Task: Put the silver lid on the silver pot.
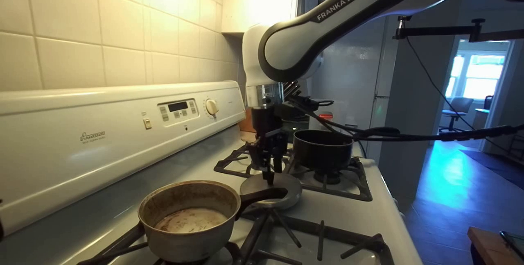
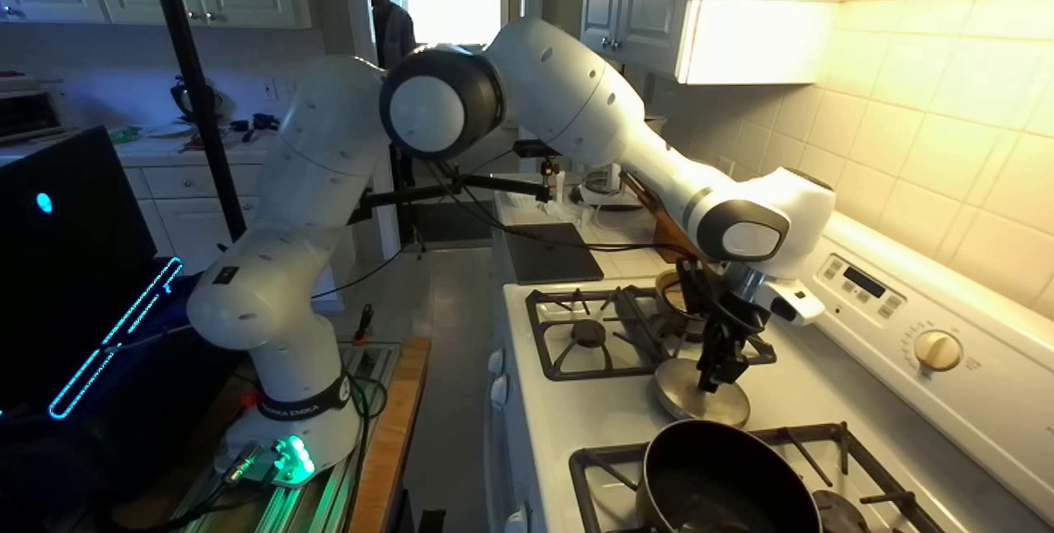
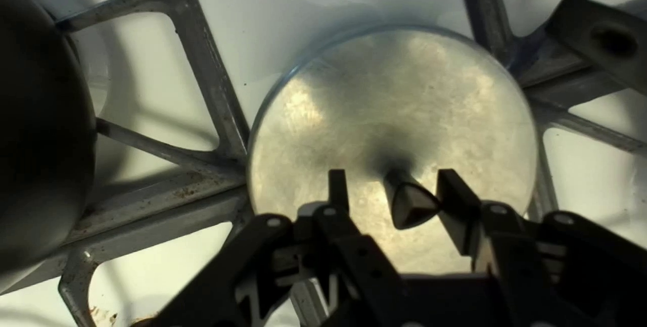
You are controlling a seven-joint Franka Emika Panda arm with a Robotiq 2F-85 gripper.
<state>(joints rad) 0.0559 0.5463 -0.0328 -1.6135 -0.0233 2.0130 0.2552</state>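
Above the silver lid [image 3: 389,114], the Franka Panda arm [image 2: 568,96] points its gripper [image 3: 393,193] downward; its fingers [image 3: 337,188] are spread, and the lid's knob [image 3: 412,205] is seen between them.

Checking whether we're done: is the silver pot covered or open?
The silver pot is open: its brownish inside shows in an exterior view, and the silver lid lies apart from it.

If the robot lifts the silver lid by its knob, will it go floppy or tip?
The silver lid probably won't flop, because it looks like stiff metal. It could tilt, since it's wide and the knob in its middle is small. It might scoot sideways as the gripper closes, because the knob looks nearer one finger in the wrist view.
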